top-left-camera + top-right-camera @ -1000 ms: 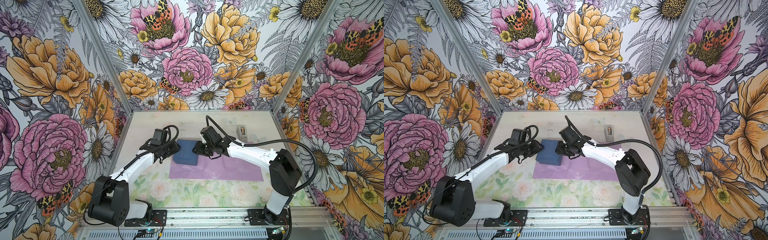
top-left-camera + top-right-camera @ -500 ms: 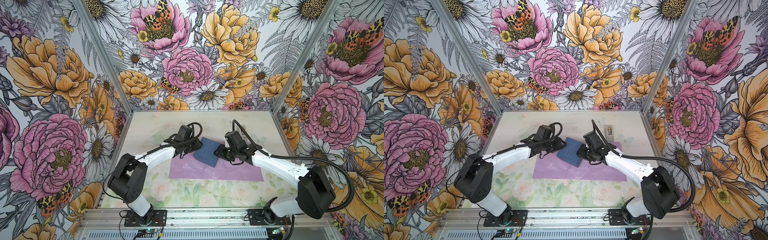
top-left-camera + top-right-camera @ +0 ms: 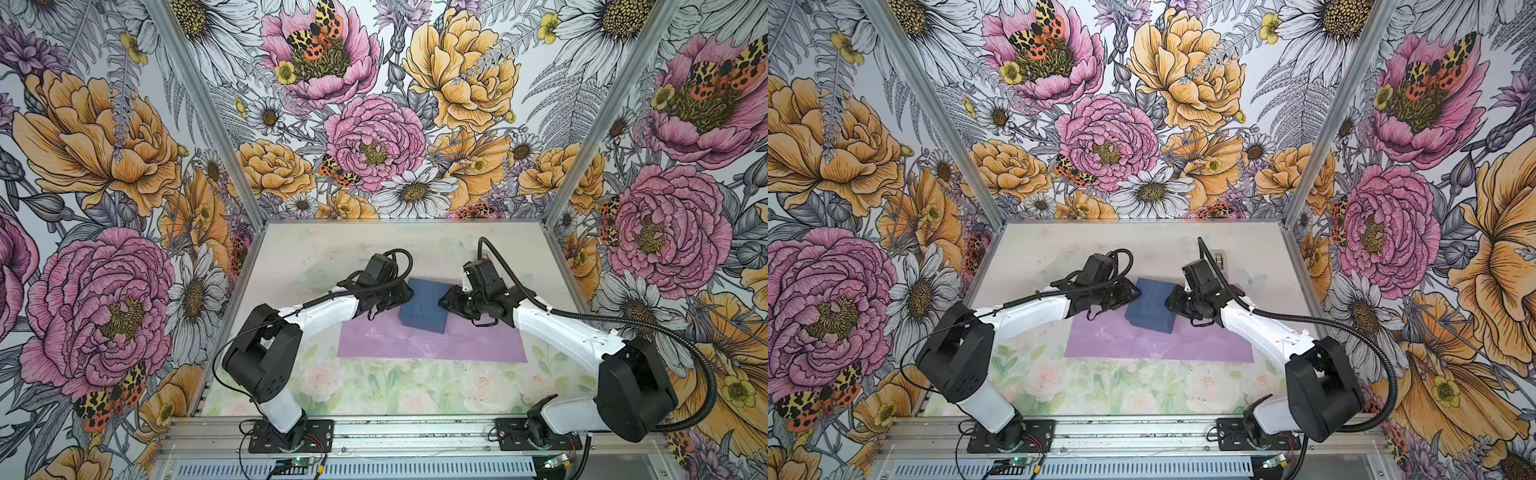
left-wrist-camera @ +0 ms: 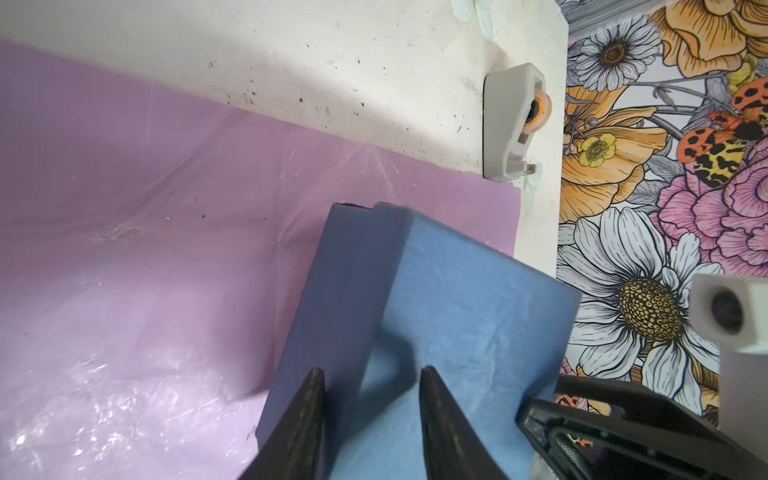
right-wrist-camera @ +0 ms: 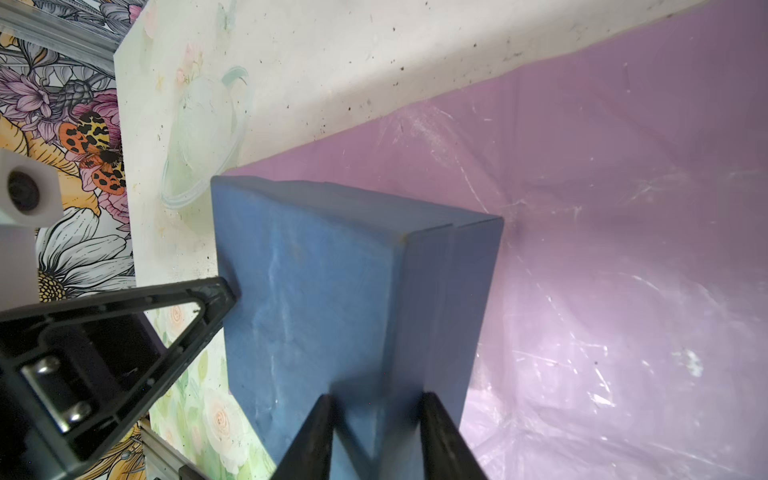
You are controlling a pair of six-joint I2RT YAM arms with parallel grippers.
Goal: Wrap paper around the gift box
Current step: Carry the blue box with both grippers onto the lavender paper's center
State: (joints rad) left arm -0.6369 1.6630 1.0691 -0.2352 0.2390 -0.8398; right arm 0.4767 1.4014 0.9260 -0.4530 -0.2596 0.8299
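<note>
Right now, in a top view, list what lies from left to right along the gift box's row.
left gripper → gift box → right gripper

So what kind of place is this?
Likely a robot practice booth, not a home. Its flower-printed walls close in a floral table, and two white-and-black robot arms, left and right, are mounted on a silver metal rail, with a dark navy-blue gift box and lilac-purple paper sheet between them.
</note>
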